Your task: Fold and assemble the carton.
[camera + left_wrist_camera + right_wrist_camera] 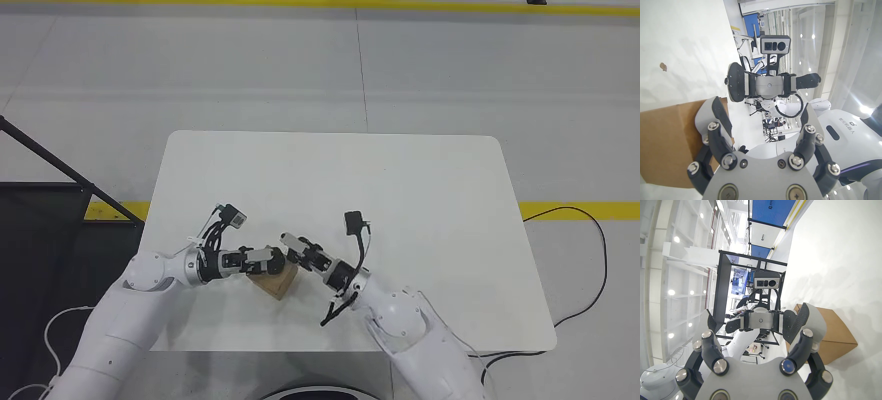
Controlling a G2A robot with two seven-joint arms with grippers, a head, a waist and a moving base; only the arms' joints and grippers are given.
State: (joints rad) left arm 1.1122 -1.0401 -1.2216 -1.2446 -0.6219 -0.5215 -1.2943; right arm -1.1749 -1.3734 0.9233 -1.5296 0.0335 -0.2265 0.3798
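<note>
Over the white table (420, 190), the left gripper (272, 262) sits at about 9 o'clock from the table's centre, roughly midway between the front and back edges. Its jaws are spread apart and hold nothing. The brown carton (275, 285) lies on the table just beside it, at roughly 5 o'clock from the gripper's tips, with creased faces showing. I cannot tell whether the gripper touches it. The right gripper (293, 243) is at 1 o'clock from the carton and faces the left gripper nearly tip to tip, its jaws also apart and empty. A small brown scrap (663, 66) lies on the table, apart from the carton.
</note>
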